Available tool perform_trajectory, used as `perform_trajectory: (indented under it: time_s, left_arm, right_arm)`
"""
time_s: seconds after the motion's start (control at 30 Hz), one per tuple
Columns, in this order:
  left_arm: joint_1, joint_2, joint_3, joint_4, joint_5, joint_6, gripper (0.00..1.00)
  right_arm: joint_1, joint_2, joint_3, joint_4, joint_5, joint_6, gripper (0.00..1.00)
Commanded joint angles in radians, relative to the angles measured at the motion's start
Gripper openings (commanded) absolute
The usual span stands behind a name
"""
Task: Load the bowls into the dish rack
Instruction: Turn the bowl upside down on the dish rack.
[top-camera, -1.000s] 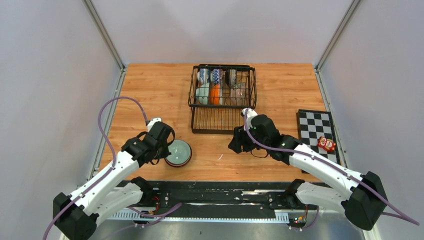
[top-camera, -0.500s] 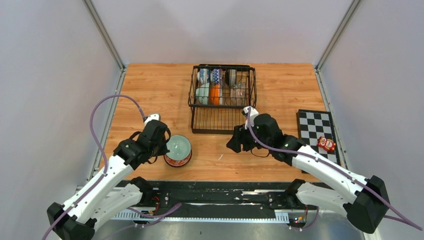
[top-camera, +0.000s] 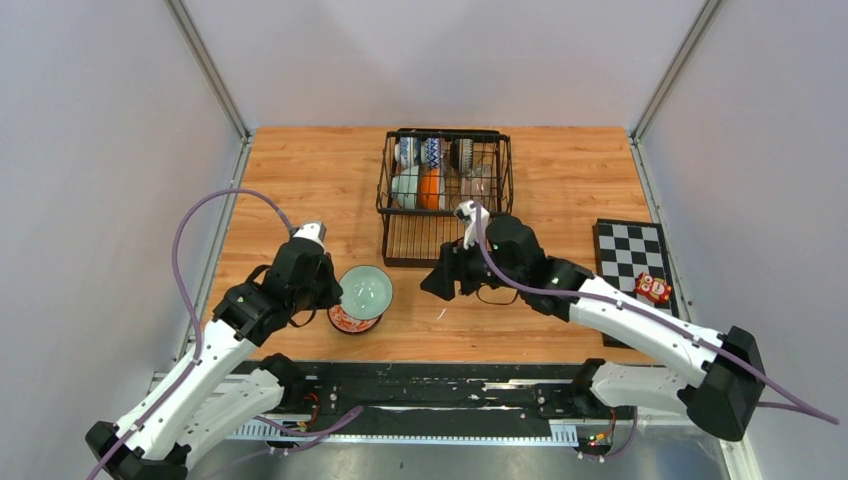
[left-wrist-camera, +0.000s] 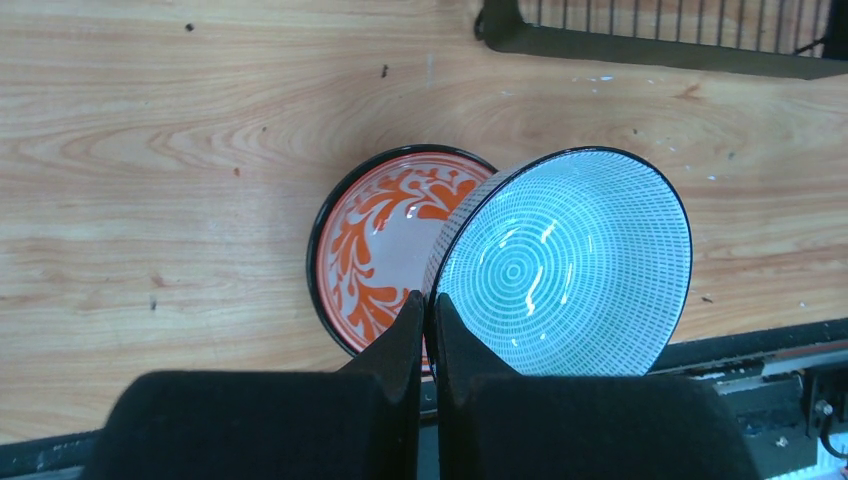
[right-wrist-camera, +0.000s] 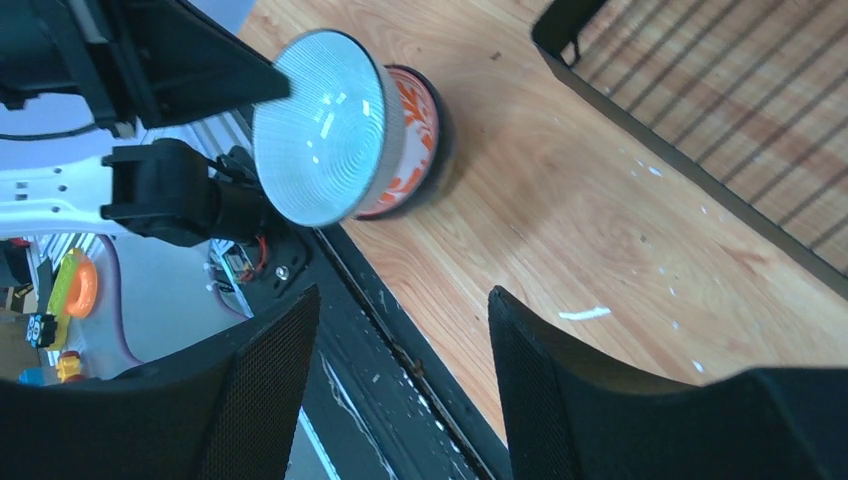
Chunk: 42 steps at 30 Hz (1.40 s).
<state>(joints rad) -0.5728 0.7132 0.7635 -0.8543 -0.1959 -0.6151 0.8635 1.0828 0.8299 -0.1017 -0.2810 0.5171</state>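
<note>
Glossy teal-gridded bowl (left-wrist-camera: 565, 265) sits tilted, its thin rim pinched by the closed left end effector (left-wrist-camera: 428, 300). It hangs over an orange leaf-print bowl (left-wrist-camera: 375, 240) on the wood-grain counter (left-wrist-camera: 150, 130). The right end effector (right-wrist-camera: 400, 300) hangs wide open and empty near the black wire dish rack (top-camera: 410, 263). Only the top view shows the racked bowls (top-camera: 430, 187).

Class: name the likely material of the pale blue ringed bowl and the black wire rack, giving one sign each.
Pale blue ringed bowl: probably glazed ceramic, shown by glossy highlights. Black wire rack: seemingly painted metal, thin straight rods.
</note>
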Motion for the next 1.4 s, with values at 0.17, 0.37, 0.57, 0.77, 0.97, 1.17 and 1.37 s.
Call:
perform_trajectory:
  time_s: [0.17,0.37,0.57,0.77,0.97,1.17,1.37]
  left_arm:
    - [-0.004,-0.026,0.038,0.112,0.128,0.055,0.0]
    - [-0.004,-0.052,0.041,0.129,0.165,0.083,0.0]
    - [-0.004,-0.056,0.048,0.13,0.186,0.101,0.0]
    - [-0.003,-0.057,0.043,0.139,0.207,0.113,0.0]
    - [-0.003,-0.049,0.047,0.145,0.228,0.123,0.0]
    - [-0.004,-0.037,0.045,0.151,0.249,0.132,0.0]
    - [-0.005,-0.023,0.046,0.129,0.237,0.137,0.05]
  right_arm:
    - [0.14,0.186,0.198,-0.06,0.139,-0.012,0.68]
    - [0.193,0.316,0.306,-0.124,0.2,-0.028,0.68]
    - [0.224,0.406,0.386,-0.186,0.268,-0.044,0.64]
    - [0.24,0.456,0.427,-0.216,0.319,-0.055,0.5]
    - [0.25,0.488,0.458,-0.243,0.356,-0.068,0.35]
    - [0.26,0.503,0.481,-0.263,0.375,-0.081,0.03]
    - [0.274,0.495,0.483,-0.275,0.427,-0.092,0.03]
